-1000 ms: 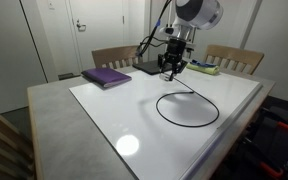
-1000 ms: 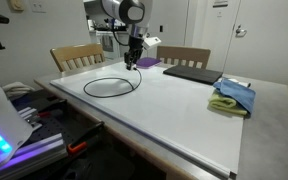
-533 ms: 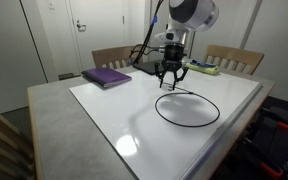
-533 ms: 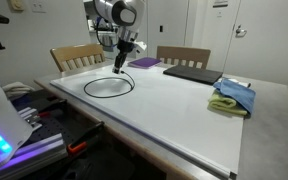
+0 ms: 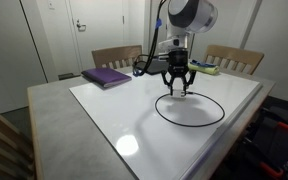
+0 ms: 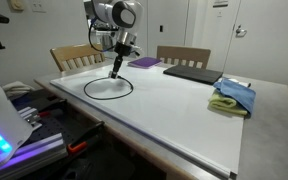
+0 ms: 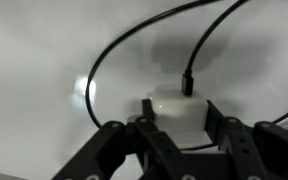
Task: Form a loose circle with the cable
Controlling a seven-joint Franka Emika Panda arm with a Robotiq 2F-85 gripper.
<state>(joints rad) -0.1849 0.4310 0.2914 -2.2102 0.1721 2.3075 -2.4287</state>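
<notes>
The black cable (image 5: pixel 191 121) lies in a loose loop on the white tabletop (image 5: pixel 114 115), seen in both exterior views (image 6: pixel 108 96). My gripper (image 5: pixel 177 88) hangs low over the far side of the loop (image 6: pixel 115 70). In the wrist view the cable (image 7: pixel 109 52) curves round, and one end runs into a small white plug block (image 7: pixel 174 112). My gripper (image 7: pixel 179 106) is shut on that block, with a finger against each side. The cable's other end is hidden.
A purple book (image 5: pixel 107 77) lies at the far left of the table. A dark flat pad (image 6: pixel 191 73) and blue and yellow cloths (image 6: pixel 232 97) lie on the other side. Two wooden chairs (image 5: pixel 236 58) stand behind the table.
My gripper has moved down and along the far side of the loop with the cable end in it. The loop has shifted and widened slightly.
</notes>
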